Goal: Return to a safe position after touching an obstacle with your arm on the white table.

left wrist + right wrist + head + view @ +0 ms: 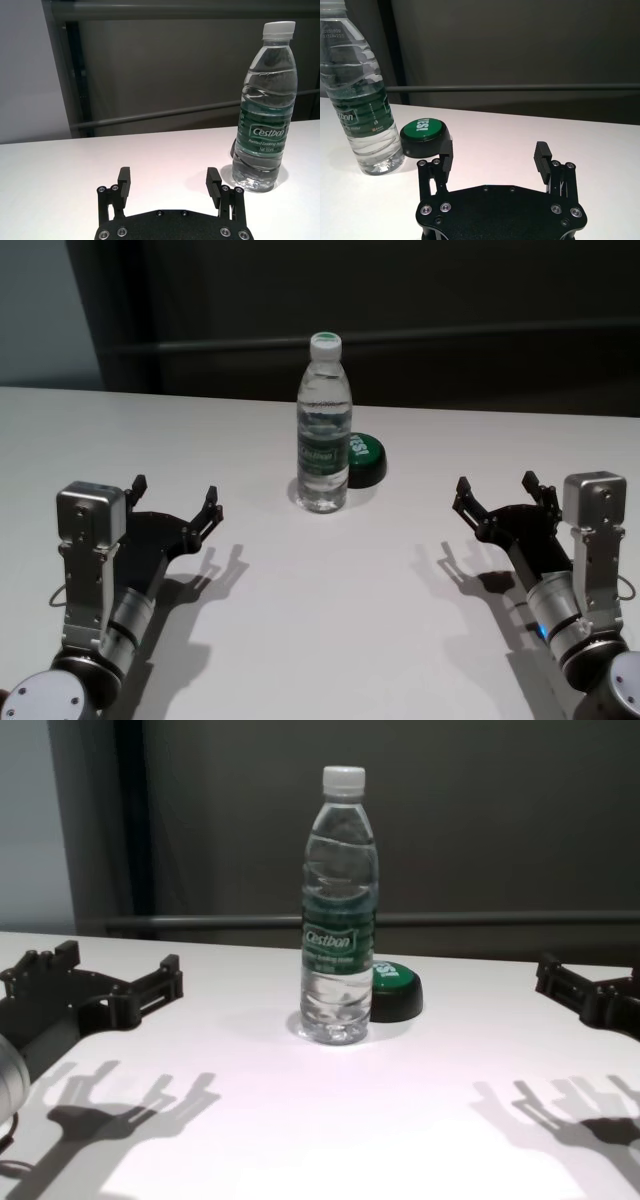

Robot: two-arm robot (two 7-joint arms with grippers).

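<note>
The bottle [324, 425] stands full of water on the tabletop [330, 620]. The left tool [176, 502] and right tool [497, 496] are wide open, holding nothing.

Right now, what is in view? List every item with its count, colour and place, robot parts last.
bottle: one, clear with white cap and dark green label band, upright at the table's centre, towards the far side.
puck: one, black with green top, just behind the bottle on its right.
table: one, white, fills the foreground.
rail: one, grey, runs along the dark wall behind the table.
left gripper: one, black, open, over the near left of the table, clear of the bottle.
right gripper: one, black, open, over the near right of the table, clear of the bottle.
</note>
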